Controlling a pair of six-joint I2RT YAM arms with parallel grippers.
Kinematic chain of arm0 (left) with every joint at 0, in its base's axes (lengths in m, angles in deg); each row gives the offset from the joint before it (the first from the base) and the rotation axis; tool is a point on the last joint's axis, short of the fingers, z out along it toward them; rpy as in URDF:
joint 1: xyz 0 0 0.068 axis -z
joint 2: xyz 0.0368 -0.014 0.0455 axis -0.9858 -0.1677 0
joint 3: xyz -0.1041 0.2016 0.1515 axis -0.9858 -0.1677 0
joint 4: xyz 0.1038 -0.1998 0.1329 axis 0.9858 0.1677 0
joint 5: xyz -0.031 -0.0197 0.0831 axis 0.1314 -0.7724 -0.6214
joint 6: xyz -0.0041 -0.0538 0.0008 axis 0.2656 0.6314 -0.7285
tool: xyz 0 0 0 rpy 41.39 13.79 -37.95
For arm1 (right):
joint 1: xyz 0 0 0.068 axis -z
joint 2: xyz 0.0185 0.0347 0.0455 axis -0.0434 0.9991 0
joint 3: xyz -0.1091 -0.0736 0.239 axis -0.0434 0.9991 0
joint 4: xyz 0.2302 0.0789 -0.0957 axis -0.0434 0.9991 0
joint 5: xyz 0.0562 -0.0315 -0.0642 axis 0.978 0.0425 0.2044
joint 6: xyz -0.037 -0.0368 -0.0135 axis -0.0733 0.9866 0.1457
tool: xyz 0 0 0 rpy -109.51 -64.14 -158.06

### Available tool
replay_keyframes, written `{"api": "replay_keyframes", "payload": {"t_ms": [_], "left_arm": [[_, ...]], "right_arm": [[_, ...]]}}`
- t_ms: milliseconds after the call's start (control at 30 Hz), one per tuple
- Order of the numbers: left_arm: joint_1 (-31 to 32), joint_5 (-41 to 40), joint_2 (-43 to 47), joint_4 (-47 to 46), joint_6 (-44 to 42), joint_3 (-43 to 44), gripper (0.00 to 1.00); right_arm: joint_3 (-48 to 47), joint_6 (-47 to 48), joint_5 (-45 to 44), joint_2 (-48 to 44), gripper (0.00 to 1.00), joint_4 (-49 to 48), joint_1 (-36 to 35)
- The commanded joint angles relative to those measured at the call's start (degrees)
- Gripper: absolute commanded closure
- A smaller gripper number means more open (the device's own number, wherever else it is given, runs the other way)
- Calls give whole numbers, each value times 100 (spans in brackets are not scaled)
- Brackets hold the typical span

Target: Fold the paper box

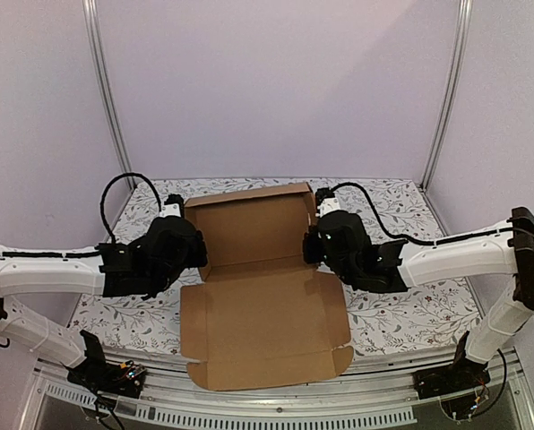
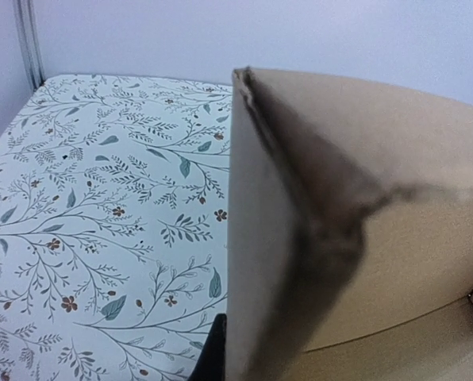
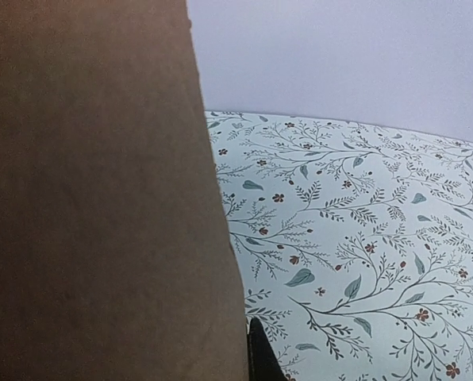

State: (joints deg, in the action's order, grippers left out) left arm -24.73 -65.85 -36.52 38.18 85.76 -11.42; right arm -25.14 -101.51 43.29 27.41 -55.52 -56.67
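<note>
Paper box [image 1: 258,296]: brown cardboard, half formed, held up between the two claws above the floral table cover [image 1: 410,309]. Its far half has raised walls. Its flat lid panel [image 1: 267,354] reaches back towards the arm bases and hangs a little over the near table edge.
Left claw [image 1: 191,246]: at the left side wall [image 2: 268,262]. Only a dark sliver of one finger [image 2: 214,357] shows beside the cardboard, so whether the jaws are apart or clamped on the wall cannot be told.
Right claw [image 1: 314,240]: mirrors it at the right side wall [image 3: 101,198], which fills the wrist view just left of one dark finger [image 3: 262,357]. Its jaw state cannot be told either.
Step in hand: apparently holding the box in the air by its side walls, ahead of closing the lid.
Doing it well: hold evenly from both sides, so the walls keep their shape rather than bowing.
Watch for: an uneven hold could tip the whole box sideways, or let the hanging lid catch on the table.
</note>
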Motion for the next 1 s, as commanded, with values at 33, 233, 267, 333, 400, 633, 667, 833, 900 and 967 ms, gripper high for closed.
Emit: {"api": "replay_keyframes", "payload": {"t_ms": [33, 233, 267, 333, 400, 633, 667, 833, 900, 967], "left_arm": [[33, -148, -61, 63, 189, 168, 100], [11, -159, -79, 80, 212, 178, 100], [3, -165, -87, 80, 216, 177, 100], [-11, -174, -94, 80, 233, 185, 100], [-28, -178, -118, 78, 241, 201, 100], [-60, -178, -141, 75, 271, 212, 100], [-66, -178, -132, 80, 269, 208, 100], [-73, -178, -67, 101, 272, 192, 100], [-86, -178, -33, 122, 274, 186, 100], [-86, -166, 9, 124, 270, 178, 100]], "right_arm": [[-77, 28, -295, 93, 100, -32, -133], [-117, 163, -475, 90, 69, -24, -301], [-113, 178, -515, 90, 66, -19, -335], [-101, 169, -577, 104, 63, 12, -409], [-77, 112, -667, 132, 60, 57, -488], [70, -124, -1062, 250, 56, 147, -679], [82, -136, -1085, 275, 56, 158, -677], [134, -217, -1126, 347, 58, 196, -680], [153, -222, -1148, 358, 60, 204, -681], [170, -237, -1155, 387, 67, 201, -682]]}}
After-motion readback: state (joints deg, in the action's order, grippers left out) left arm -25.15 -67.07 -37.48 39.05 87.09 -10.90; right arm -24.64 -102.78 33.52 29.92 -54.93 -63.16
